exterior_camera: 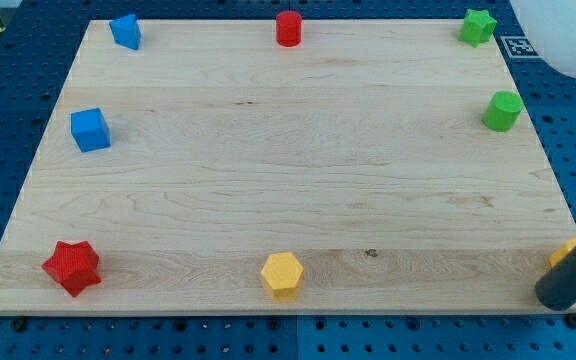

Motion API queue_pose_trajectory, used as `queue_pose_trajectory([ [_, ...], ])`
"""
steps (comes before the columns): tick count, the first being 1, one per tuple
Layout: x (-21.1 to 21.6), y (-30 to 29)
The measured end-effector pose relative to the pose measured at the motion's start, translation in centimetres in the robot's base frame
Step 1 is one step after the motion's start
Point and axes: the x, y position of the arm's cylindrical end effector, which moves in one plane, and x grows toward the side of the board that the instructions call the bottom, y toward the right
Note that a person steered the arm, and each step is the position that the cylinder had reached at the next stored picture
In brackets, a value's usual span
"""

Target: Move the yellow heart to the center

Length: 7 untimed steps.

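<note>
Right now the rod's tip sits at the view's bottom right corner, on or just off the edge of the wooden surface, and it covers most of the yellow heart, of which only a small sliver shows just above and left of the rod. The arm has no hand, so nothing is spread or pinched; the rod only pushes.

The risk, as a judgement: the heart lies hard by the surface's edge, and the tip appears to be on its outer, lower side or over it. A push that catches it off-centre could spin it aside or send it along the edge and off the wood instead of up and left toward the middle. The contact point is hidden, so that cannot be ruled out.

So little of the heart is seen that its pointed end and long axis cannot be told.

The path to the centre looks free: the yellow hexagon sits at the bottom middle, the green cylinder and green star up the right side, all well apart from the route
</note>
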Motion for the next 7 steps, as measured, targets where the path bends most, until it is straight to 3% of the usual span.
queue_pose_trajectory([
  [4,0.0,2.5],
  [5,-0.2,7.8],
  [6,-1.9,9.6],
  [7,-2.4,8.0],
])
